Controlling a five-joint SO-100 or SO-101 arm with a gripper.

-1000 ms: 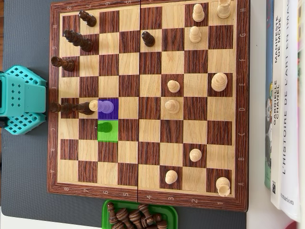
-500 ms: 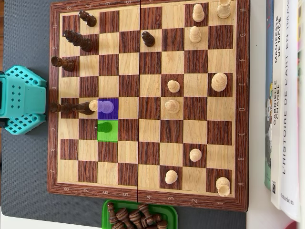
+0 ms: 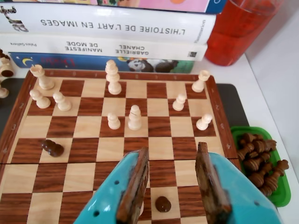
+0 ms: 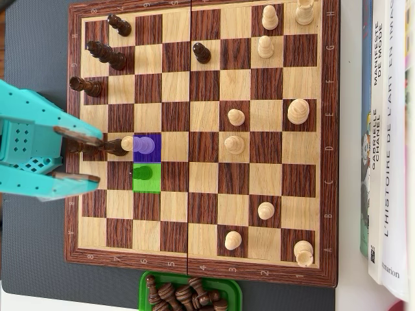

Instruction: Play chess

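Note:
The wooden chessboard (image 4: 204, 116) fills the overhead view, with light pieces towards the right and dark pieces along the left. A dark pawn (image 4: 144, 173) stands on a green-tinted square. Beside it a light pawn (image 4: 146, 144) stands on a purple-tinted square. My teal gripper (image 4: 99, 157) reaches over the board's left edge, open and holding nothing. Its brown fingertips (image 4: 97, 138) stop short of both pawns. In the wrist view the gripper (image 3: 173, 150) frames the dark pawn (image 3: 162, 204), which stands free low between the two fingers.
A green tray (image 4: 144, 285) of captured dark pieces sits below the board, at the right (image 3: 280, 196) in the wrist view. Stacked books (image 4: 389, 129) line the board's right side, and a red cup (image 3: 238, 28) stands beyond them. A dark piece (image 3: 52, 148) stands mid-left.
The gripper has come in from the left edge, and its open fingers now reach over the board's left columns. No piece has moved.

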